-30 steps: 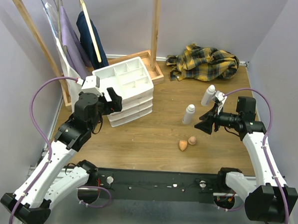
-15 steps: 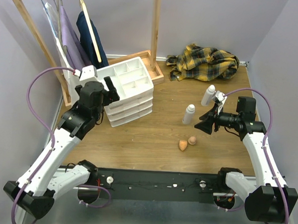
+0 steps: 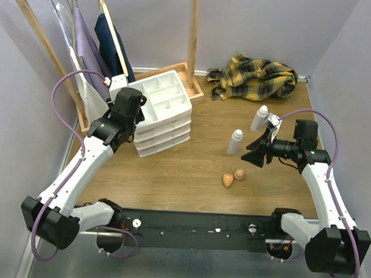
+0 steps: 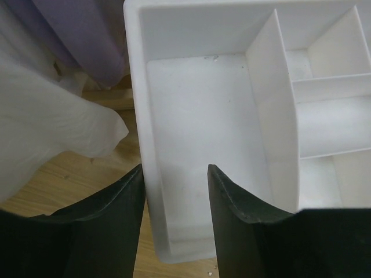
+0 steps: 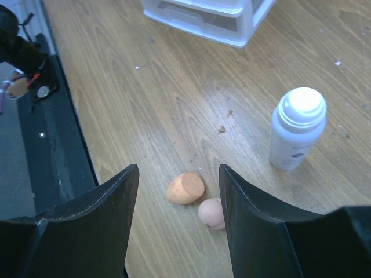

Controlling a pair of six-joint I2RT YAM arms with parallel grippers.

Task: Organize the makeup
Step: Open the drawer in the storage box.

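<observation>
Two white capped bottles stand on the wooden floor, one [image 3: 236,141] mid-right and one [image 3: 259,118] behind it. Two peach egg-shaped sponges [image 3: 227,180] [image 3: 239,174] lie side by side in front of them. My right gripper [image 3: 254,156] is open and empty, above and to the right of the sponges. In the right wrist view the gripper [image 5: 178,174] frames the orange sponge [image 5: 185,188] and the pink sponge [image 5: 210,213], with a bottle [image 5: 297,127] beyond. My left gripper [image 3: 136,114] is open and empty astride the white drawer unit's left rim. No pencil-like sticks are in view.
The white drawer unit [image 3: 159,106] stands back left, with a divided top tray. A wooden clothes rack with hanging clothes [image 3: 84,46] is right behind it. A yellow plaid cloth [image 3: 257,77] lies at the back right. Walls close both sides.
My left arm has swung away from me, bringing its gripper to the drawer unit's left rim. The right arm, bottles and sponges have not moved.
</observation>
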